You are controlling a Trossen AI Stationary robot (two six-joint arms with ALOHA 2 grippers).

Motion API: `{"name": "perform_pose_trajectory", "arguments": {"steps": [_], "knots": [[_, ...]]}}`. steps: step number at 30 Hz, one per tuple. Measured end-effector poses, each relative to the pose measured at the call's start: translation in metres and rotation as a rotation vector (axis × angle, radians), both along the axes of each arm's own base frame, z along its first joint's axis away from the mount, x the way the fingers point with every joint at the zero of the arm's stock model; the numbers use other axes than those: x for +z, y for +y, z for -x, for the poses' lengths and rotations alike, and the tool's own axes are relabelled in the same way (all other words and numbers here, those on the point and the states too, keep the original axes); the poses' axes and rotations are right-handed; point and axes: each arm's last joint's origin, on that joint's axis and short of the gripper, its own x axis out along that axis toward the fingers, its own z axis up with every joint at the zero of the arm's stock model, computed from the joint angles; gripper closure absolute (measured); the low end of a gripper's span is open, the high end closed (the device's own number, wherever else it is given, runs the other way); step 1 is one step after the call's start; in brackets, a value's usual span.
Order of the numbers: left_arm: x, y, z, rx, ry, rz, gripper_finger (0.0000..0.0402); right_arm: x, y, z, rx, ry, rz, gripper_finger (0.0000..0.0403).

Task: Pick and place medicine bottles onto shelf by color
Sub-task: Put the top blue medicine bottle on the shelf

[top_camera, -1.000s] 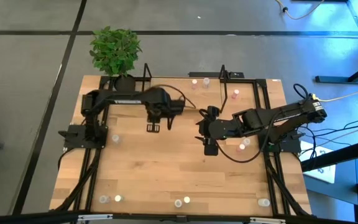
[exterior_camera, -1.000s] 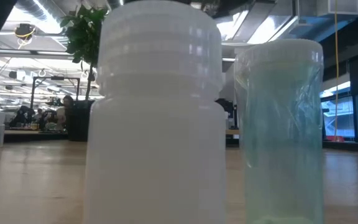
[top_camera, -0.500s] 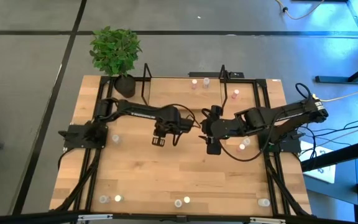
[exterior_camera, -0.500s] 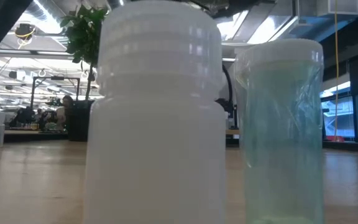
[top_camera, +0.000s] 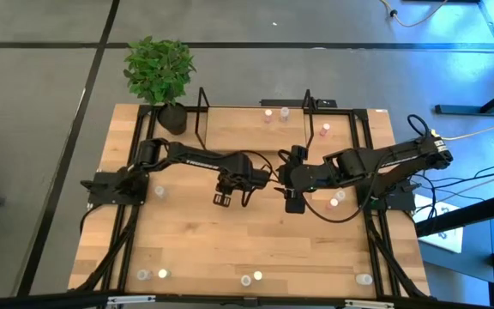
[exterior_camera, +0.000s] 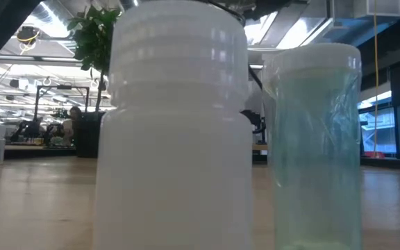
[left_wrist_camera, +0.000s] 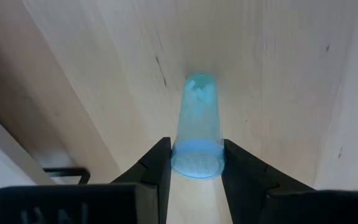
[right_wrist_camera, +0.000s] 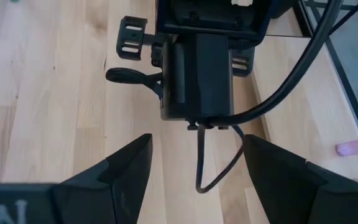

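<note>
My left gripper (top_camera: 222,199) hangs over the table's middle, shut on a small pale blue-tinted translucent medicine bottle (left_wrist_camera: 196,134). My right gripper (top_camera: 292,204) is just to its right, open and empty (right_wrist_camera: 197,142), and faces the left arm's wrist (right_wrist_camera: 194,68). The shelf (top_camera: 238,129), a light board in a black wire frame, stands at the far middle with two small bottles (top_camera: 268,113) at its far right. Other bottles stand scattered on the table. In the low view a white bottle (exterior_camera: 176,125) and a greenish clear one (exterior_camera: 314,139) stand close before the camera. My left gripper pinches the bottle's wider upper end (left_wrist_camera: 196,163) between its two fingers (left_wrist_camera: 160,163). The fingers come from above, pointing down. The bottle hangs upright below them, its narrow end toward the tabletop. Whether that end touches the wood, I cannot tell.
A potted plant (top_camera: 159,73) stands at the far left corner. Bottles stand along the near edge (top_camera: 246,280), at the left (top_camera: 159,191) and just in front of my right arm (top_camera: 340,196). A pink bottle (right_wrist_camera: 353,147) stands upright. Black frame rails (top_camera: 363,163) run along both sides.
My left gripper has moved from just in front of the shelf toward the table's near edge and a little to the right, and now sits close beside my right gripper.
</note>
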Motion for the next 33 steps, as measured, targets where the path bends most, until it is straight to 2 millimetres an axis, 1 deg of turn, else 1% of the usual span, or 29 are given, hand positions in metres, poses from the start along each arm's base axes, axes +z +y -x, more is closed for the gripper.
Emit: {"name": "perform_pose_trajectory", "arguments": {"steps": [5,8,10,12,19,24,33], "knots": [[0.0,0.0,-0.001,-0.006,-0.009,0.001,0.0301,0.0,0.0,0.0,0.004,0.001,-0.002,0.0148],[0.001,0.001,0.001,-0.049,0.018,-0.009,0.0301,0.0,0.0,0.0,0.006,0.002,-0.004,0.0148],[0.006,0.003,0.004,-0.076,0.061,-0.042,0.0301,0.0,0.0,0.0,0.006,0.002,-0.004,0.0148],[0.014,0.009,0.003,-0.066,0.07,-0.056,0.0301,0.0,0.0,0.0,0.006,0.002,-0.004,0.0148],[0.043,0.043,-0.002,-0.006,0.015,-0.043,0.0301,0.0,0.0,0.0,0.006,0.002,-0.004,0.0148],[0.062,0.074,-0.003,0.063,-0.048,-0.048,0.0301,0.0,0.0,0.0,0.006,0.003,-0.004,0.0148],[0.088,0.127,0.005,0.067,-0.102,-0.081,0.0301,0.0,0.0,0.0,0.006,0.003,-0.004,0.0148]]}}
